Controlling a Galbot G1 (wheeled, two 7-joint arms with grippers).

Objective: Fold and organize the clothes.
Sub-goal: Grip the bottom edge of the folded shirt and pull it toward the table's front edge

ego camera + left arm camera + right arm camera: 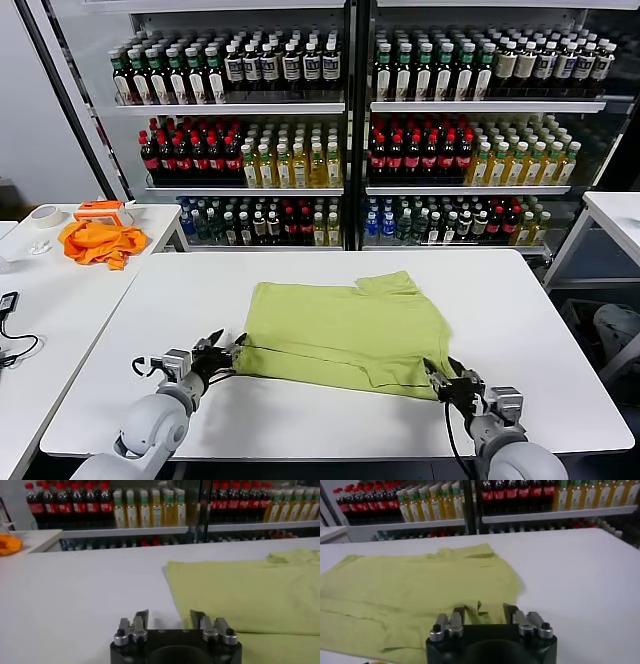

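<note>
The light yellow-green T-shirt lies flat on the white table, with a fold line running along its near side. My left gripper sits at the shirt's near left corner. Its fingers stand open, the corner of the cloth lying just beside one finger. My right gripper is at the near right corner, open as well. A small wrinkle of shirt shows between the fingers of the right gripper. In its own wrist view the left gripper has nothing clamped.
A bright orange garment and a tape roll lie on the side table to the left. Shelves of bottles stand behind the table. Another white table is at the right. A cable lies far left.
</note>
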